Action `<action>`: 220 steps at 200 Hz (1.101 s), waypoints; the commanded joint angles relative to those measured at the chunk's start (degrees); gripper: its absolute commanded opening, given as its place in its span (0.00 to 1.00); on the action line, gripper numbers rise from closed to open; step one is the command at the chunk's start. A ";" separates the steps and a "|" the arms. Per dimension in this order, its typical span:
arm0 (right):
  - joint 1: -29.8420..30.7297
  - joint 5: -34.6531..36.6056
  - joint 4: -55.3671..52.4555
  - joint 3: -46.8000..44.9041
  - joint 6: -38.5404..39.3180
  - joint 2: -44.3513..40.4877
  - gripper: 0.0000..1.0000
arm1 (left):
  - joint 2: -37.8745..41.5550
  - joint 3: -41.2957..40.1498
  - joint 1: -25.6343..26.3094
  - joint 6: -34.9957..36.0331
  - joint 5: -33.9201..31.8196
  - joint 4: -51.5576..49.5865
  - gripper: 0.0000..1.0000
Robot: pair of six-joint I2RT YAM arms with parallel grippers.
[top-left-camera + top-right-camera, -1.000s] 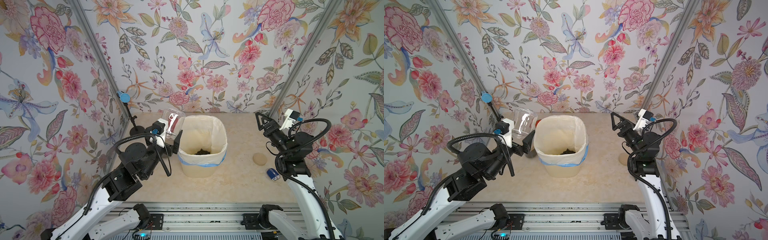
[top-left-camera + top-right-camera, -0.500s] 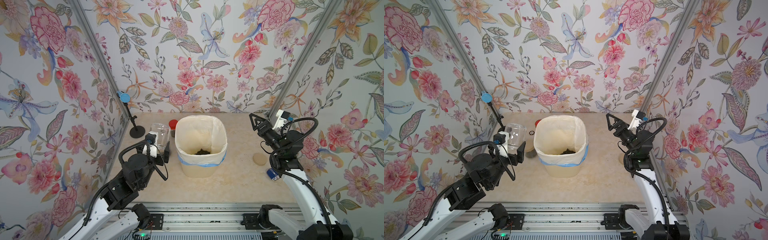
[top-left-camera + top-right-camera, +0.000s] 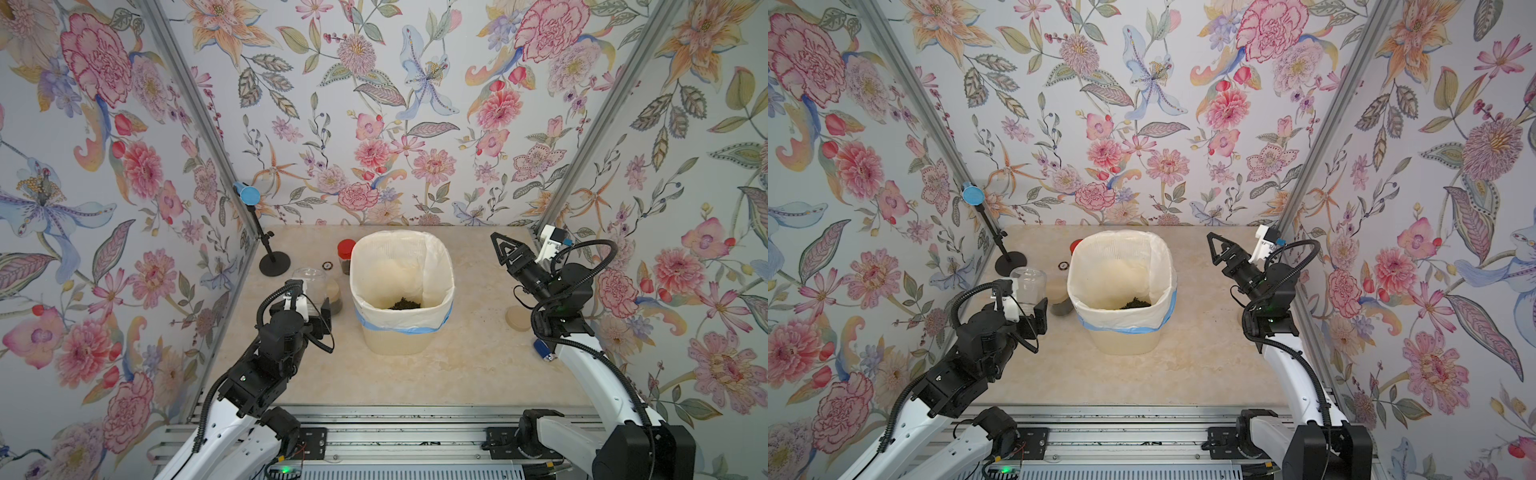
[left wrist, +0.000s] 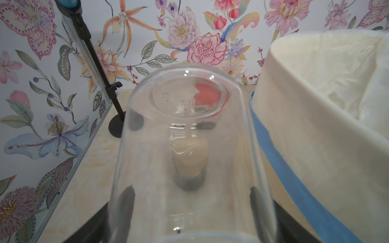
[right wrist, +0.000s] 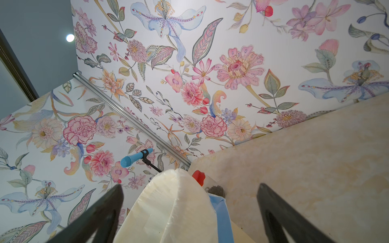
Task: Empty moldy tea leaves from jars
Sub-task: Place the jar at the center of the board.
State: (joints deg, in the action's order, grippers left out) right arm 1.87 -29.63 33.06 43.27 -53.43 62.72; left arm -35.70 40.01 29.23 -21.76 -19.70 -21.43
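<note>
The clear jar (image 4: 185, 136) looks empty, so probably light, and it seems rigid, slick and breakable. It is best gripped across its straight wall, and the left claw (image 3: 311, 306) does so, part-spread and pinching both sides. Just beyond that claw stands a beige-lidded jar (image 3: 333, 293) with tea leaves (image 3: 335, 306) in it, and the red-capped jar (image 3: 345, 254) is farther off. The right claw (image 3: 500, 249) gapes wide, holding nothing.

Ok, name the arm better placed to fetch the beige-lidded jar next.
Left, probably: the beige-lidded jar stands just beyond the left hand, which must first put down its empty jar. The right hand is open but to the right of the bin.
</note>
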 commanded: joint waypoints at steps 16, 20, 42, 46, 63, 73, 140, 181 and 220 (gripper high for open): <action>-0.06 -1.43 4.93 -1.31 -1.48 0.11 1.00 | 1.26 -1.31 -7.81 -5.07 7.90 4.77 0.53; -0.08 -1.53 5.18 -1.46 -1.59 0.27 1.00 | 1.22 -1.26 -8.32 -5.25 8.28 4.50 0.53; -0.11 -1.92 6.67 -2.17 -2.44 1.12 1.00 | -0.15 -0.11 -10.92 -6.73 10.10 0.72 0.52; -0.11 -2.01 7.02 -2.30 -2.62 1.32 1.00 | -0.58 0.30 -11.22 -6.97 10.61 -0.27 0.52; -0.20 -2.20 8.58 -3.05 -3.38 2.00 1.00 | -2.04 1.67 -12.70 -8.21 12.65 -4.36 0.52; -0.28 -2.19 9.58 -3.49 -3.74 2.33 1.00 | -2.43 2.21 -13.31 -8.91 13.71 -5.95 0.52; -1.63 -3.42 16.65 -6.64 -6.94 4.80 1.00 | -5.96 2.79 -14.83 -12.67 18.14 -15.13 0.51; -2.69 -4.50 21.83 -8.54 -9.90 7.01 1.00 | -11.31 4.20 -17.95 -11.95 20.29 -18.70 0.51; -2.96 -5.13 24.85 -8.94 -11.30 8.93 1.00 | -18.06 7.32 -24.28 -7.14 23.15 -20.41 0.51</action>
State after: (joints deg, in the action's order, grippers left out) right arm -0.75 -33.21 52.01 34.74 -62.30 70.78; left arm -50.96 43.33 8.56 -31.88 1.39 -42.02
